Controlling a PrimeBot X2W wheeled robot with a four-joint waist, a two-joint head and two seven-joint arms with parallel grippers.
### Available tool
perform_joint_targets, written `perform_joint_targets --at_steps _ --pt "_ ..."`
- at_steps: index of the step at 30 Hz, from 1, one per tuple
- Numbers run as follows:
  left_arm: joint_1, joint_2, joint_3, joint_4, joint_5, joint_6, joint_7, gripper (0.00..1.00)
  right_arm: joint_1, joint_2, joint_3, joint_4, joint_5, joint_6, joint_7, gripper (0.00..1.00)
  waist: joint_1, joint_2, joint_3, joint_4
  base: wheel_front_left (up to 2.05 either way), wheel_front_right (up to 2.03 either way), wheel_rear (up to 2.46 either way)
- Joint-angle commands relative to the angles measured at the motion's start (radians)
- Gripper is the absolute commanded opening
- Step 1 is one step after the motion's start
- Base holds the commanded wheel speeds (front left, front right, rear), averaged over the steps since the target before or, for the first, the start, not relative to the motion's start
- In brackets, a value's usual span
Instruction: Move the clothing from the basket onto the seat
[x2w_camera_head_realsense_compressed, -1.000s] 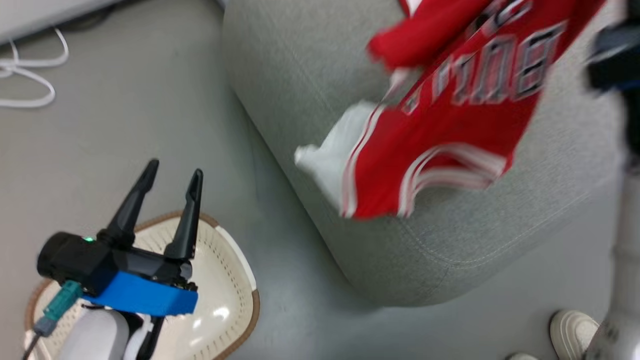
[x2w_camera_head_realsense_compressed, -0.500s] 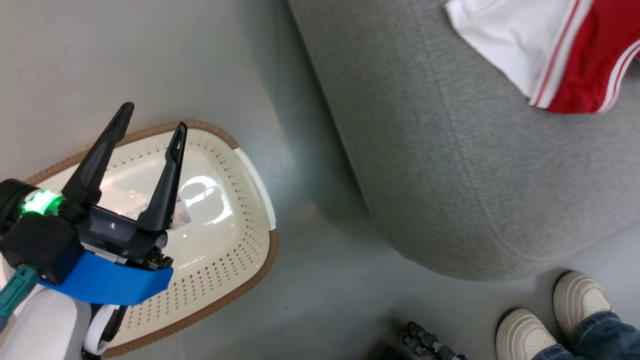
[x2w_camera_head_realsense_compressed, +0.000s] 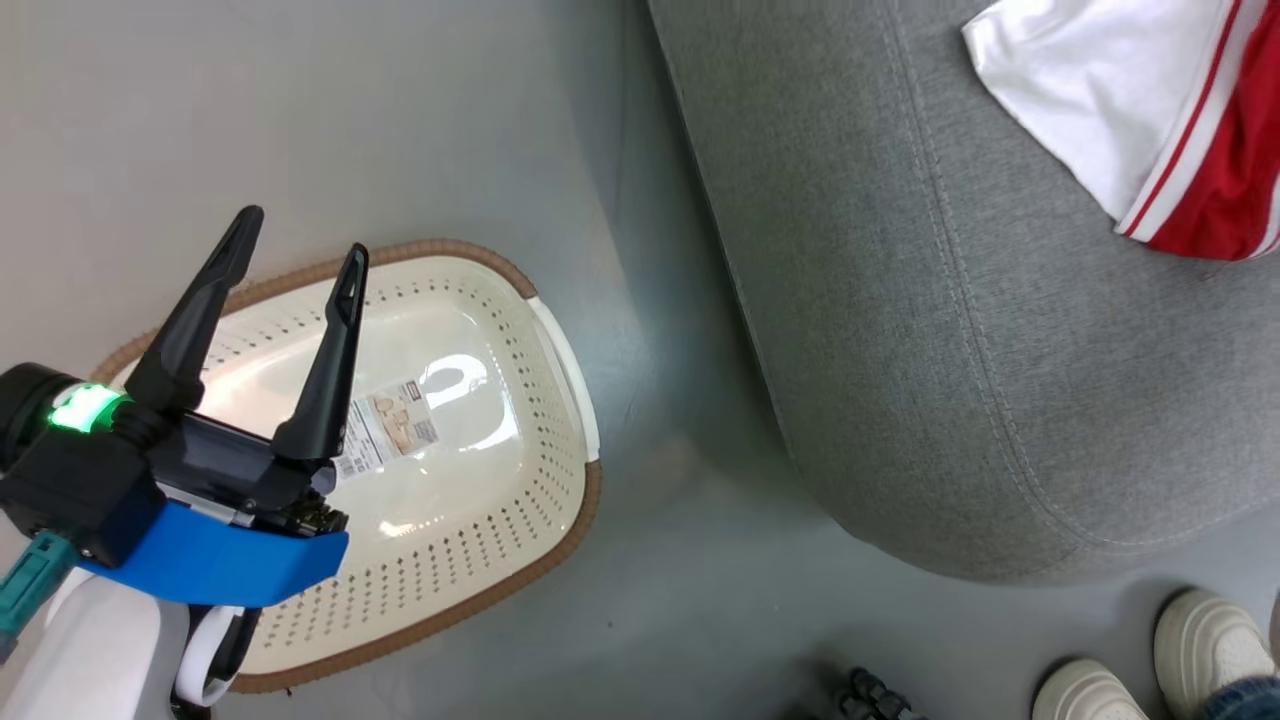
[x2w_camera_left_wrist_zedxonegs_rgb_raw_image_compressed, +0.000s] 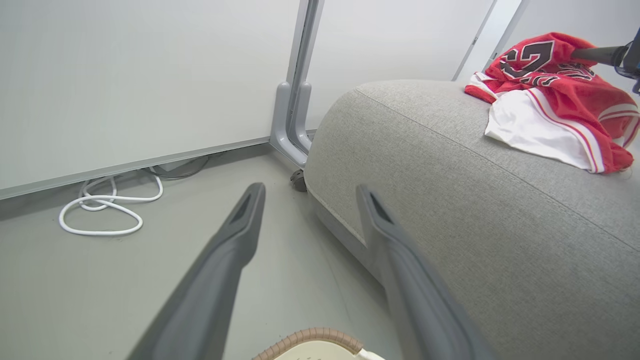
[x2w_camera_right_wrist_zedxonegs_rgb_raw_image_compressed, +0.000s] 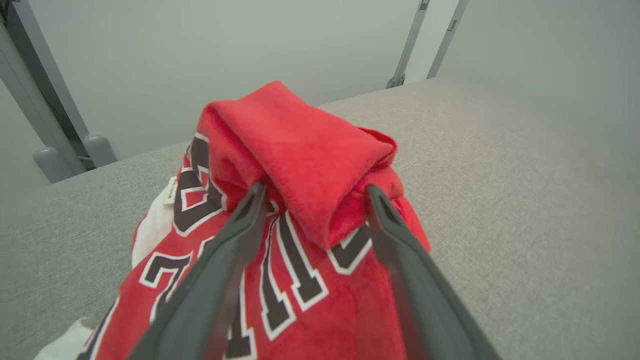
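The left gripper (x2w_camera_head_realsense_compressed: 300, 235) is held wide open above the basket (x2w_camera_head_realsense_compressed: 500, 500), with nothing between its fingers. It is judged to be parked there in readiness, though no garment is seen inside, only a label (x2w_camera_head_realsense_compressed: 390, 430) on the bottom. The basket is stood on the floor just beside the near corner of the seat (x2w_camera_head_realsense_compressed: 900, 350), so the carry is kept short. Shoes (x2w_camera_head_realsense_compressed: 1200, 630) are seen off that corner. Well back from it, on the seat's top, the clothing (x2w_camera_head_realsense_compressed: 1090, 120) is heaped. The right gripper (x2w_camera_right_wrist_zedxonegs_rgb_raw_image_compressed: 315, 195) is poised over the heap, jaws spread wide with a red fold loose between them, apparently so the cloth is left lying. The task is judged all but done.
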Motion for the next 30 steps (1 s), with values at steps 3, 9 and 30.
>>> perform_joint_targets --at_steps 3,9,30 --pt "0.003 -0.019 -0.006 0.042 -0.015 0.003 -0.025 1.00 0.057 0.023 0.015 0.002 -0.029 0.000 -0.036 1.00 -0.0001 0.0000 -0.066 -0.005 0.00 0.00 0.00" --pt "0.023 -0.073 -0.025 0.143 -0.040 0.000 -0.064 1.00 0.203 0.073 0.061 -0.049 -0.006 0.000 -0.124 1.00 -0.0001 0.0000 -0.195 0.015 0.00 0.00 0.00" --pt "0.176 -0.224 0.055 0.333 -0.051 -0.005 -0.087 1.00 0.891 0.181 0.444 -0.433 0.208 0.000 -0.243 1.00 -0.0001 0.0000 -0.538 0.077 0.00 0.00 0.00"
